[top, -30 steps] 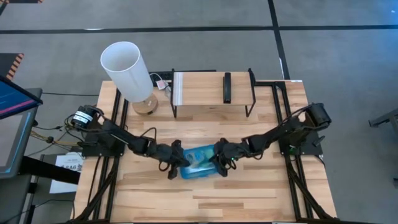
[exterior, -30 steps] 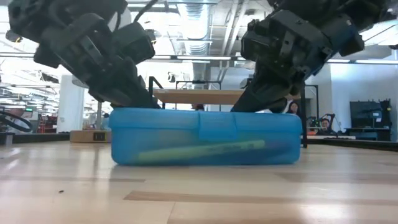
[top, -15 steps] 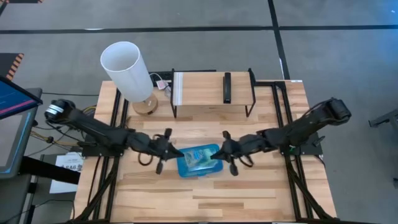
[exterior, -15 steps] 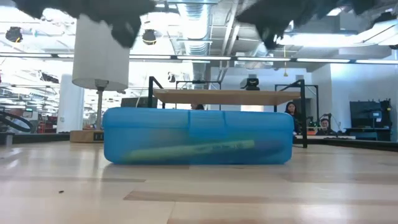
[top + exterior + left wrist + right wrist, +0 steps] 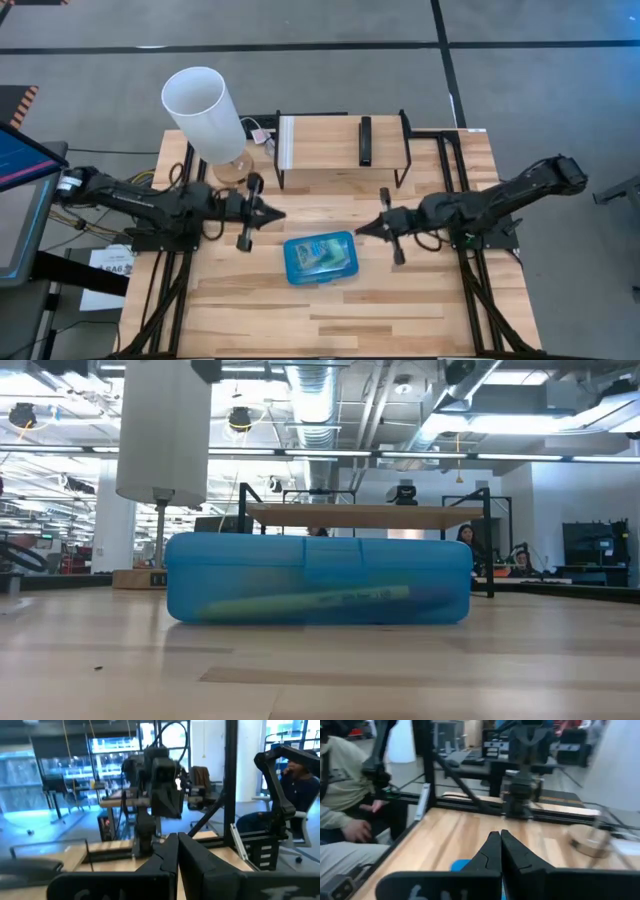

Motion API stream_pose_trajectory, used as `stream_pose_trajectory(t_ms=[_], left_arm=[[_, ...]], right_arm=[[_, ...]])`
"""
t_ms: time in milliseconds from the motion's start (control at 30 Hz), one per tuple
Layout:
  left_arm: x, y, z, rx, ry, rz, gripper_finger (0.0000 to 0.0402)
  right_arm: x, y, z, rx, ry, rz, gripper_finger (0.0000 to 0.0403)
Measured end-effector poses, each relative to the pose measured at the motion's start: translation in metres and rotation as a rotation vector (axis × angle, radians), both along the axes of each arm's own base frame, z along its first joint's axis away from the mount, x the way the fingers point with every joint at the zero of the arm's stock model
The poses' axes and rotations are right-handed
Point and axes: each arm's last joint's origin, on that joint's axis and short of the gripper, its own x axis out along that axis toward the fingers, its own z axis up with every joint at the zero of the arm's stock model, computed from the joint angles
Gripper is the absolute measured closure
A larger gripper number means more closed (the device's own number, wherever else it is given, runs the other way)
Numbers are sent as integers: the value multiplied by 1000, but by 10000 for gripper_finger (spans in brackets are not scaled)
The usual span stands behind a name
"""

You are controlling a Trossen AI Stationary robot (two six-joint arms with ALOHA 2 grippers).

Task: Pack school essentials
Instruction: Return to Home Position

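Note:
The translucent blue hinged case (image 5: 320, 259) lies shut on the table's middle; in the low view the case (image 5: 318, 578) shows a long green pencil-like thing (image 5: 310, 602) inside. In the high view greenish contents (image 5: 322, 256) show through the lid. The other school essentials cannot be made out. My left gripper (image 5: 278, 213) is shut, raised above the table left of the case and pointing toward the right. My right gripper (image 5: 362, 231) is shut, raised right of the case and pointing left. Each wrist view shows shut fingers: left (image 5: 176, 851), right (image 5: 499, 851).
A tall white lamp (image 5: 208, 118) stands at the far left of the table. A low black-framed wooden shelf (image 5: 340, 148) at the far edge carries a dark remote-like bar (image 5: 366, 140). Bare wood lies near the case. A seated person (image 5: 342, 795) shows beyond the table.
Both grippers have lifted off the blue case and drawn apart: the left one back toward the table's left, the right one toward its right, both rising out of the low view. The case slid a little toward the near-left and now lies still and shut.

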Motion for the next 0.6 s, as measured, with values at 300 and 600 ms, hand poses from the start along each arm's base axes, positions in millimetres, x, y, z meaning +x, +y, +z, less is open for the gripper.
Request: stream_pose_trajectory(t_ms=[300, 600], left_arm=[[-21, 40, 7, -44, 43, 45, 401], [-61, 41, -27, -50, 46, 114, 402]], right_arm=[[-51, -27, -9, -2, -90, -69, 392], [-98, -38, -44, 27, -181, -90, 396]])
